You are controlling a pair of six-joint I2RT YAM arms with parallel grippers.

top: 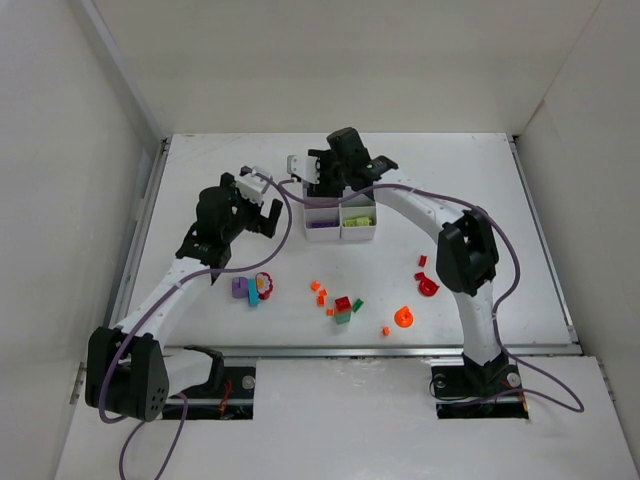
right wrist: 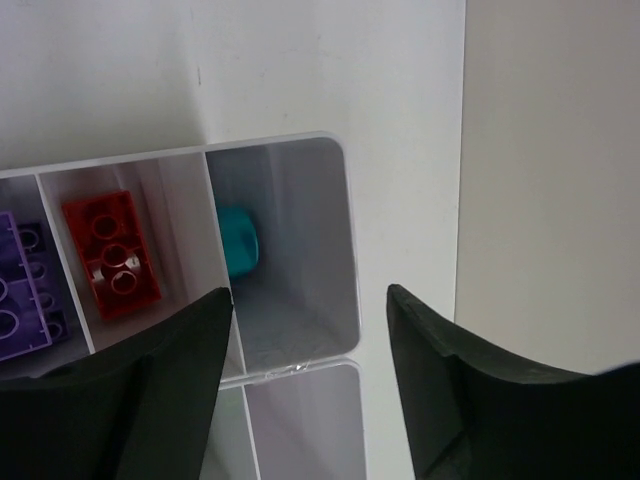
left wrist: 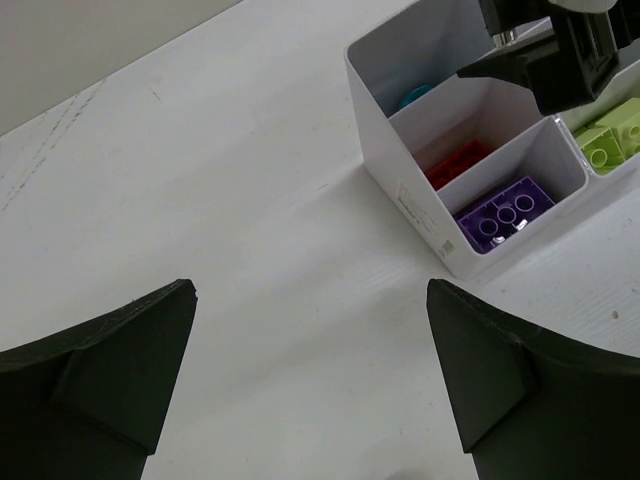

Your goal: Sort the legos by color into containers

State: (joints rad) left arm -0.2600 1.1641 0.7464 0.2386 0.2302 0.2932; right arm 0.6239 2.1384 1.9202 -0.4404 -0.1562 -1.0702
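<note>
The white six-compartment tray (top: 360,236) stands at the table's back middle. In the left wrist view the tray (left wrist: 398,178) holds a teal piece (left wrist: 412,97), a red brick (left wrist: 458,163), a purple brick (left wrist: 505,212) and lime green bricks (left wrist: 612,143). My right gripper (top: 322,180) hovers open and empty over the tray's far end (right wrist: 345,250), above the compartment with the teal piece (right wrist: 238,240), next to the red brick (right wrist: 112,255). My left gripper (top: 262,200) is open and empty over bare table left of the tray. Loose legos lie nearer the front: a purple, blue and red cluster (top: 250,289), orange bits (top: 319,291), a red and green cluster (top: 343,308).
An orange round piece (top: 403,318) and red pieces (top: 427,285) lie at the front right beside the right arm. White walls enclose the table on the left, back and right. The right gripper's black body (left wrist: 560,50) overhangs the tray in the left wrist view.
</note>
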